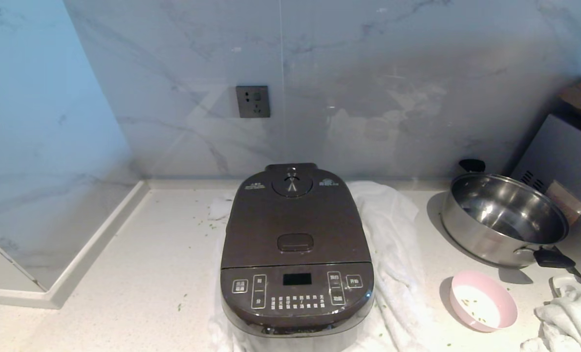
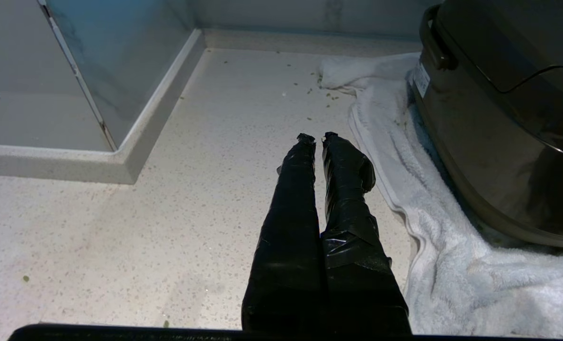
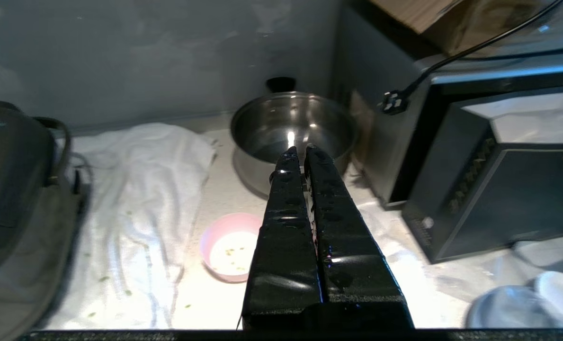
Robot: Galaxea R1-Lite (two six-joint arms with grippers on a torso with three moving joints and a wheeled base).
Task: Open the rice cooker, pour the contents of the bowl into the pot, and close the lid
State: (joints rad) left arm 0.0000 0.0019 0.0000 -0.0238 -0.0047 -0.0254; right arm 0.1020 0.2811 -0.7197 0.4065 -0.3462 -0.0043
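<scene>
Here, a pale speckled counter (image 1: 139,274) runs back to a grey-veined marble wall (image 1: 368,73) bearing a dark socket (image 1: 253,101). The rice cooker (image 1: 296,254) sits mid-counter on a white towel (image 1: 398,244), its long axis running near to far, button panel facing the near edge, the lid (image 1: 292,220) shut flat. To its right stand a steel pan (image 1: 503,220) and, nearer, the bowl (image 1: 483,300) with a few green bits inside. Only the wrist views show the arms: the left gripper (image 2: 315,137), fingers pressed together, hovers left of the cooker; the right gripper (image 3: 300,150), likewise closed and empty, points toward the pan, right of the bowl.
</scene>
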